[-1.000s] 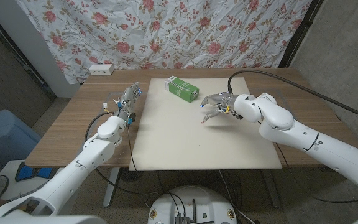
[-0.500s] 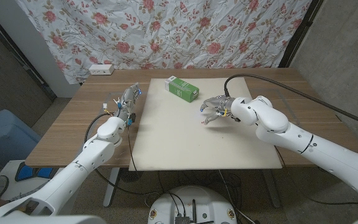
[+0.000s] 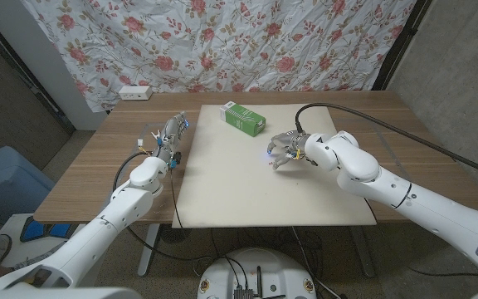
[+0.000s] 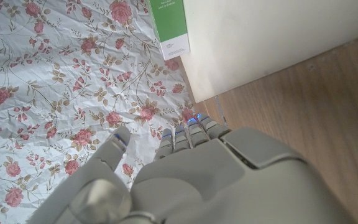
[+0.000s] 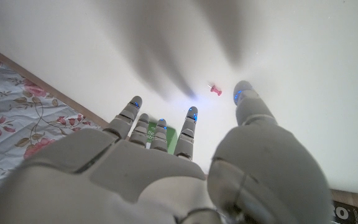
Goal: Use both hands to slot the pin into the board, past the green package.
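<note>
L hand point(image 3: 169, 137) sits at the board's point(image 3: 222, 187) left edge, over the wooden table point(image 3: 98, 162), fingers apart w/ nothing in them. Green package point(image 3: 245, 118) lies on the board's far part, near centre. R hand point(image 3: 285, 148) hovers over the board just right of the package, fingers spread, empty. Pink pin point(image 5: 215, 91) lies on the board, just off R fingertips point(image 5: 192, 113), not touching.

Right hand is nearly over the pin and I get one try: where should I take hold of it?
Judging from the right wrist view, pinch the pink pin by its head, thumb and a finger coming down from above. It lies on its side on the white board, so the thin point offers no purchase. The right hand hovers open, holding nothing.
</note>
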Available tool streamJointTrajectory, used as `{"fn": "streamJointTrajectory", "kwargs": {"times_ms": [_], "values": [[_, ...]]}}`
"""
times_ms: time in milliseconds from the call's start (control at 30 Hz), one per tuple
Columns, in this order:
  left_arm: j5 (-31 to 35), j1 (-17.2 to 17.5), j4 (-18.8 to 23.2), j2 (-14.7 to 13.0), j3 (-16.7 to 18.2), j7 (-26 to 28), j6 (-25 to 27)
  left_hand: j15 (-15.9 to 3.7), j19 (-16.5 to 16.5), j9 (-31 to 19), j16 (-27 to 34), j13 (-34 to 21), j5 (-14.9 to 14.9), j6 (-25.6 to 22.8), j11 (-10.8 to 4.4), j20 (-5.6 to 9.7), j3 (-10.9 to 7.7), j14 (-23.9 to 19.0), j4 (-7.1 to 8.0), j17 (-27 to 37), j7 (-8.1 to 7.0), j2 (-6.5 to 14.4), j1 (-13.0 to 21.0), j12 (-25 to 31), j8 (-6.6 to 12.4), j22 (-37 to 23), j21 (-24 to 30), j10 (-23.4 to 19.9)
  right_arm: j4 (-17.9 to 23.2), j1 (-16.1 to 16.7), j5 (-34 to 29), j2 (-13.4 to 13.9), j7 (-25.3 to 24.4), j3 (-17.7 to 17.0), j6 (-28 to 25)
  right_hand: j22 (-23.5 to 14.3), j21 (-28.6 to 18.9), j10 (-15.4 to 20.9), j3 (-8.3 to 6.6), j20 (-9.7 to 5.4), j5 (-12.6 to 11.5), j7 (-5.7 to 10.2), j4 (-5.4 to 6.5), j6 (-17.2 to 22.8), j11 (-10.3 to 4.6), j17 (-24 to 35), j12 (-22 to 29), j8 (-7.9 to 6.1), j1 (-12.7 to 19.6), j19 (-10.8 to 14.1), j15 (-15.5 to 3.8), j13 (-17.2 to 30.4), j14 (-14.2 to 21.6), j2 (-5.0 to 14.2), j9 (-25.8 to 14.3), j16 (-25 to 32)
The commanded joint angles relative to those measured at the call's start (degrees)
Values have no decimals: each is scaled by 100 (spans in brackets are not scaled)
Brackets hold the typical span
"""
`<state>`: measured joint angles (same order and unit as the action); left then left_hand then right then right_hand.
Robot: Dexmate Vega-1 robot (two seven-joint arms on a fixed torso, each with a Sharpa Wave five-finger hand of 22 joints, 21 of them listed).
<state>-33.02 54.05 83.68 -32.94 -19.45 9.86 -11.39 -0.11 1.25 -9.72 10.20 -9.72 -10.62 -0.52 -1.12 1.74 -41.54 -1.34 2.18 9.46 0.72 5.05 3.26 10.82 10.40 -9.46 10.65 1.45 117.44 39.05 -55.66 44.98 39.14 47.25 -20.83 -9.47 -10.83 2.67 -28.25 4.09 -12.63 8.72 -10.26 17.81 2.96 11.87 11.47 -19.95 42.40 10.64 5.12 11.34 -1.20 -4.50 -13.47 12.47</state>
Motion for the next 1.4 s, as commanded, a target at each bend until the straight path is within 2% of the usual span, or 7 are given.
{"fn": "streamJointTrajectory", "kwargs": {"times_ms": [33, 467, 933, 1233, 1400], "values": [[-27, 15, -21, -3, 7, -13, 10, 20, 28, -26, -6, -15, 12, -31, -27, 63, -49, -32, 11, 18, 13, 446, -70, -8, 5, -28, 23, -33, -62, 20, -329, -206, 201, 87, -108, -11, -19, 73, -28, 3, 6, 6, 5, 98, -25, 32, 37, -67, 66, 45, 15, 23, 27, -23, -25, 28], [-61, -4, -108, 14, -1, -70, -8, 28, 27, -27, -6, -16, 12, -37, -16, 58, -65, -34, 18, 19, 22, 451, -78, -8, 5, -29, 23, -37, -194, -52, -727, -429, 481, 214, -240, -13, -15, 111, -32, 30, 19, 54, 25, 259, -30, 55, 38, -183, 146, 64, 28, 32, 39, 0, -54, 43], [-64, 48, -72, -8, 2, -34, 20, 30, 29, -27, -5, -16, 12, -40, -21, 45, -81, -38, 32, 21, 23, 456, -87, -11, 4, -29, 24, -32, -335, -21, -1068, -615, 520, 279, -348, -12, -27, 147, -77, 6, 30, 179, 9, 480, -56, 73, 39, -329, 329, 139, 10, 40, 51, 56, -83, 55], [-82, 83, -48, -9, 13, -25, 14, 33, 30, -27, -6, -16, 12, -43, -21, 43, -91, -36, 40, 22, 26, 456, -94, -9, 4, -29, 24, -38, -350, 191, -1059, -563, -42, 193, -285, -13, -51, 316, -40, -23, 81, 300, 39, 969, -108, 108, 78, -612, 424, 301, -51, 48, 189, 48, -125, 124], [-83, 91, -36, -18, 17, -14, 30, 33, 32, -27, -6, -16, 12, -49, -20, 46, -97, -38, 42, 22, 24, 455, -96, -9, 5, -29, 25, -40, -358, 322, -1044, -524, -395, 140, -268, -13, -59, 424, -14, -46, 113, 292, 43, 1173, -131, 124, 101, -737, 464, 379, -86, 49, 286, 32, -144, 167]]}}
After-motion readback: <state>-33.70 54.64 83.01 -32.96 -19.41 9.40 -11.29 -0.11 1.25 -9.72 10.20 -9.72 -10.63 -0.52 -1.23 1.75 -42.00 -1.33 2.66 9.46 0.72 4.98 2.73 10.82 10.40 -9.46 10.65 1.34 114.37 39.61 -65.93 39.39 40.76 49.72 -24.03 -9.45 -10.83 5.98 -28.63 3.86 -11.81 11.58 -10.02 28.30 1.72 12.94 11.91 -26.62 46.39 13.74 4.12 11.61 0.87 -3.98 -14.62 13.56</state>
